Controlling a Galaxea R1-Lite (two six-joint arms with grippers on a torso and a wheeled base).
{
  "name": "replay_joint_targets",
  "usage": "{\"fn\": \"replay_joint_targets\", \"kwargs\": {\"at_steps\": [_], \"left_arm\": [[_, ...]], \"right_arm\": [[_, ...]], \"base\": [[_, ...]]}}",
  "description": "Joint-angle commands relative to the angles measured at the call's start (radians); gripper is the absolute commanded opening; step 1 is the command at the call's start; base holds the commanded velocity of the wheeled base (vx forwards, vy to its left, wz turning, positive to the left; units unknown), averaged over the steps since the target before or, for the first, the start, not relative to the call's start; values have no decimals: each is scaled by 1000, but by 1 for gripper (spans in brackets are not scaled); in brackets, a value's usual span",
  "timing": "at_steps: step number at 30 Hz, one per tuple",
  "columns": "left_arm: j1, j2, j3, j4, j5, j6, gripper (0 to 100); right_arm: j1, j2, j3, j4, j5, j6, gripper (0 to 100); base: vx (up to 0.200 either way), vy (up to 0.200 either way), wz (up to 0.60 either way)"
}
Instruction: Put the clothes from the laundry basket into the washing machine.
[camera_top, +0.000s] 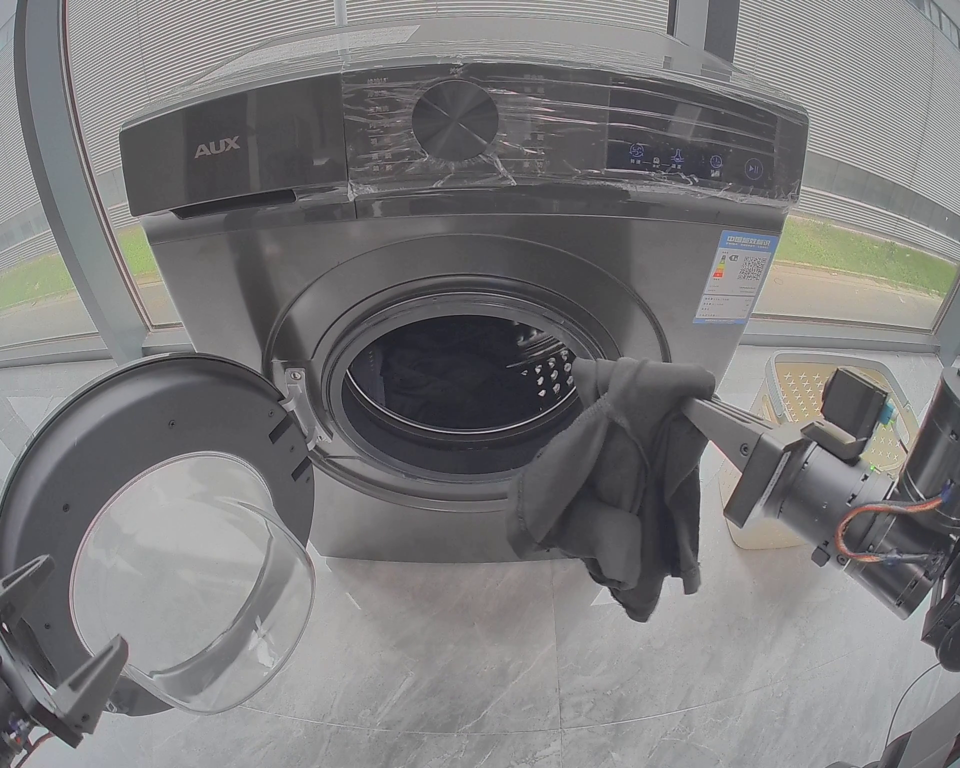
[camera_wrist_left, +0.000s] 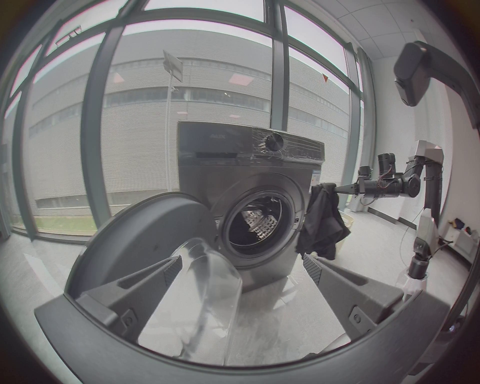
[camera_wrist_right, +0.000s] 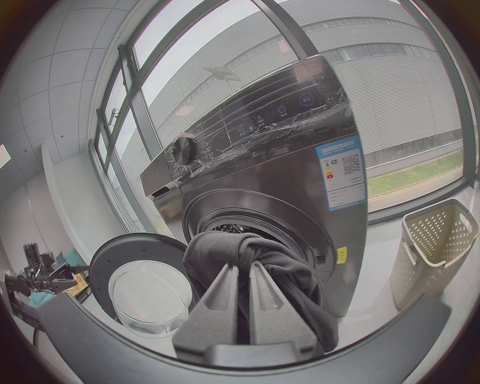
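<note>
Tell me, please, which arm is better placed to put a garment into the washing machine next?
Right: the right tool is shut on the dark grey garment, just beside the washing machine's open drum. The left tool is open, low by the open door.

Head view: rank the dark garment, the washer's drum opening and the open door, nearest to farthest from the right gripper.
1. Dark garment, clamped in the right gripper.
2. Drum opening, just left of it.
3. Open door, far left.

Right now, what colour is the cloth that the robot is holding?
Plain dark grey; the garment shows best in the head view, hanging from the right gripper.
</note>
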Motion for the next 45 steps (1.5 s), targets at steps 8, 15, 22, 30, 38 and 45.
{"fn": "replay_joint_targets", "kwargs": {"at_steps": [8,15,22,30,38,45], "left_arm": [[-311,707,-135,-366,-35,8,100],[-466,924,-167,-471,-48,-7,100],[-489,1096,-233,-527,-45,-13,100],[-490,1248,-257,-604,-39,-18,100],[-492,1355,-290,-675,-39,-32,100],[-492,1432,-325,-732,-36,-39,100]], "right_arm": [[38,244,-146,-95,-8,26,0],[52,273,-147,-125,-2,30,0],[63,277,-157,-127,-5,30,0],[63,276,-155,-127,-5,30,0],[64,274,-149,-128,-4,30,0],[68,274,-146,-130,-4,29,0]], "base": [[0,0,0],[0,0,0],[0,0,0],[0,0,0],[0,0,0],[0,0,0]]}}
